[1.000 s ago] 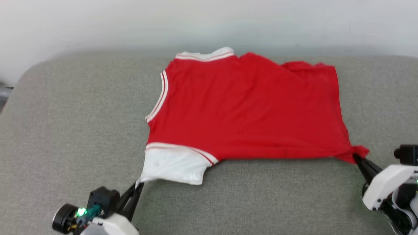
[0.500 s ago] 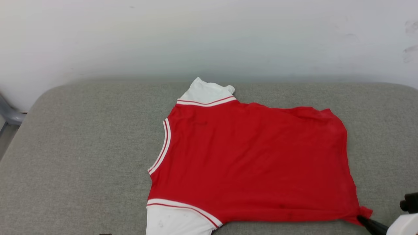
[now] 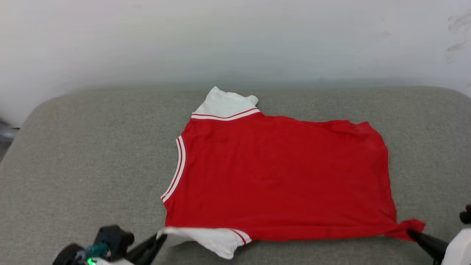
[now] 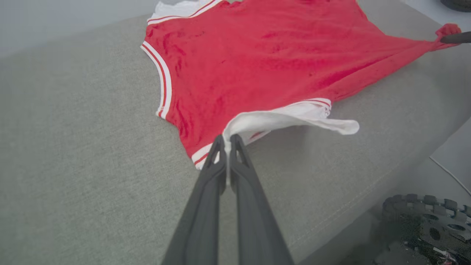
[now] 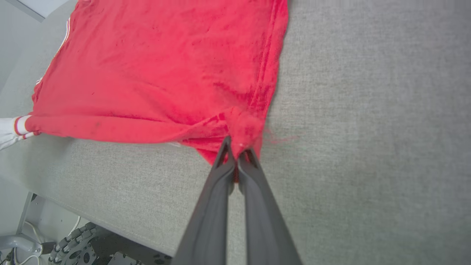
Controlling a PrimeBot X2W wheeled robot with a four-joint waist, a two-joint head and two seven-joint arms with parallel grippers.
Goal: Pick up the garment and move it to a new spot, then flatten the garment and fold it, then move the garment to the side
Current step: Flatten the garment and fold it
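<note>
The garment (image 3: pixel 279 176) is shown nearly flattened by the front edge of the cushion (image 3: pixel 92 165), sleeve (image 4: pixel 287 119) clamped in the left claw (image 4: pixel 228 141), hem corner (image 5: pixel 243 127) in the right claw (image 5: pixel 235 147); folding is judged outstanding.

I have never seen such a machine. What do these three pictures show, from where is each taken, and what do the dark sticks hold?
This is a wheeled robot with two arms. One picture comes from a camera on its head, looking down at a grey padded surface. The other two come from cameras on its wrists, each looking along that arm's fingers. A red shirt lies spread on the surface. The dark sticks are grippers, two long fingers each. The left gripper is shut on the shirt's white sleeve; the right gripper is shut on a red corner.
</note>
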